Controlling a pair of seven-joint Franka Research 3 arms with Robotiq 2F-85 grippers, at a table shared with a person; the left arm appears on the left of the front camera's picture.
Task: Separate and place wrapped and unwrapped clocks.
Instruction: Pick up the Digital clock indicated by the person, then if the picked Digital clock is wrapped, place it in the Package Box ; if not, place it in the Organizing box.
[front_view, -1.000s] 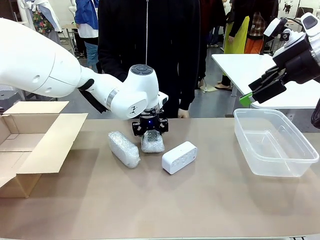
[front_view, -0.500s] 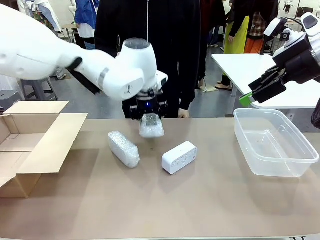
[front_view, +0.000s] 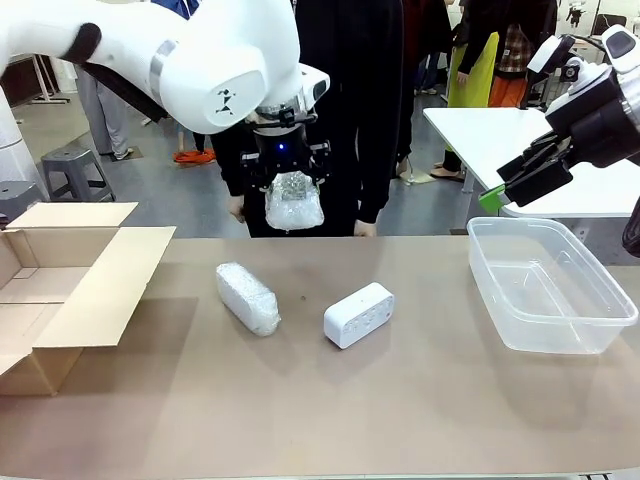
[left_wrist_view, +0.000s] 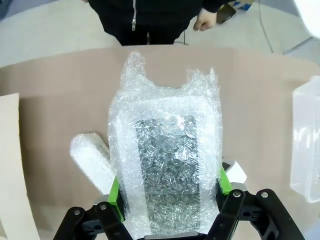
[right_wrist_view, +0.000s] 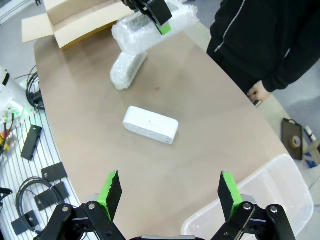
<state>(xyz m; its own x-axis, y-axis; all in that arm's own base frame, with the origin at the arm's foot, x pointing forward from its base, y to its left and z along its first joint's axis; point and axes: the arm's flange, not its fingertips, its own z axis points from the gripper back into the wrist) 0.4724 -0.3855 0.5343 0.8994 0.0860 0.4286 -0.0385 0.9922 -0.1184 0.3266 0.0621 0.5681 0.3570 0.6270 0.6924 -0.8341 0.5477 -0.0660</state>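
My left gripper (front_view: 293, 180) is shut on a wrapped clock (front_view: 294, 203) and holds it high above the table's far edge, in front of the person. In the left wrist view the green pads press both sides of this bubble-wrapped clock (left_wrist_view: 167, 170). A second wrapped clock (front_view: 248, 297) lies on the table below, with the bare white unwrapped clock (front_view: 359, 314) to its right. My right gripper (front_view: 497, 185) hangs open at the upper right, above the tub. From the right wrist, the open gripper (right_wrist_view: 169, 192) looks down on the unwrapped clock (right_wrist_view: 150, 124).
An open cardboard box (front_view: 60, 290) sits at the table's left edge. A clear plastic tub (front_view: 545, 285) stands at the right. The person stands at the far side, one hand (right_wrist_view: 260, 92) by the table edge.
The left arm has lifted the wrapped clock off the table, up and slightly back. The right arm has not moved.
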